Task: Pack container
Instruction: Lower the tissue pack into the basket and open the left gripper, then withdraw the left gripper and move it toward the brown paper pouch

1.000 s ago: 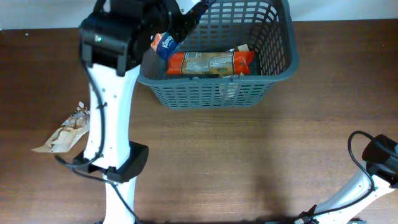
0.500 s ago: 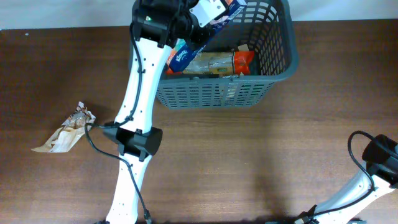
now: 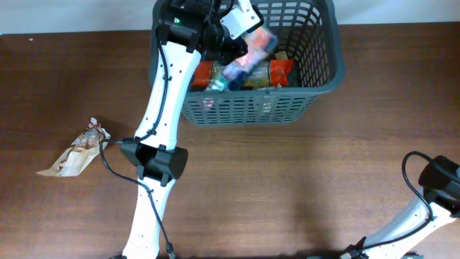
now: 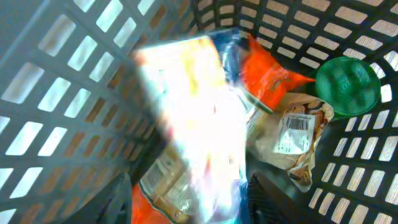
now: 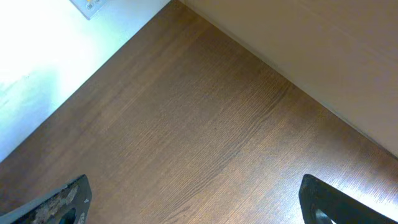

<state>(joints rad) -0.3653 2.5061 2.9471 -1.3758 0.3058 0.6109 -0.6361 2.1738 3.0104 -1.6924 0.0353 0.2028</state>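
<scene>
The dark grey basket (image 3: 323, 79) stands at the table's far edge. My left gripper (image 3: 241, 43) hangs over its inside, fingers partly open (image 4: 193, 202). A blue and white packet (image 3: 248, 61) is motion-blurred just below the fingers, over the packets in the basket; in the left wrist view it is a bright smear (image 4: 199, 118) between the fingers, and I cannot tell if they touch it. An orange packet (image 3: 284, 70) lies on the basket's bottom. My right gripper (image 5: 193, 199) is open and empty over bare table, its arm at the front right (image 3: 438, 180).
A crumpled brown packet (image 3: 75, 152) lies on the table at the left. In the basket a green round lid (image 4: 347, 84) and a pale packet with a barcode (image 4: 292, 134) lie near the slotted wall (image 4: 74, 74). A wall borders the table (image 5: 311, 50).
My left arm moved down over the basket's inside with the blue packet. The packet is now blurred and lower, over the orange packet. The right arm has not moved.
</scene>
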